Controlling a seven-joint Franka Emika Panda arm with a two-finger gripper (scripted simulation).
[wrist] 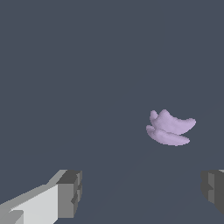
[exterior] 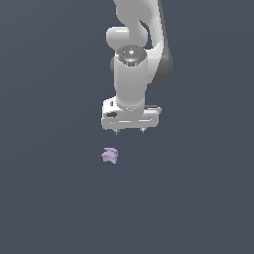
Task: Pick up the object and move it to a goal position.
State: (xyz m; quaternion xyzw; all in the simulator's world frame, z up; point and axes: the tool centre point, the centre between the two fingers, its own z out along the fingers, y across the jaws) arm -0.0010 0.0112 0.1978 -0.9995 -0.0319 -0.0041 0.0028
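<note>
The object (exterior: 110,155) is a tiny pale lilac lump with jagged lobes, lying on the flat dark grey floor. In the wrist view the object (wrist: 169,128) shows as two curved lobes, apart from both fingers. My white gripper (exterior: 130,131) hangs above it and a little toward the exterior view's right, fingers pointing down. The gripper (wrist: 142,192) is open, with a wide gap and nothing between its grey fingertips (wrist: 70,192).
The dark grey floor (exterior: 49,198) stretches all around with no other object on it. The white arm (exterior: 131,74) rises straight up from the gripper.
</note>
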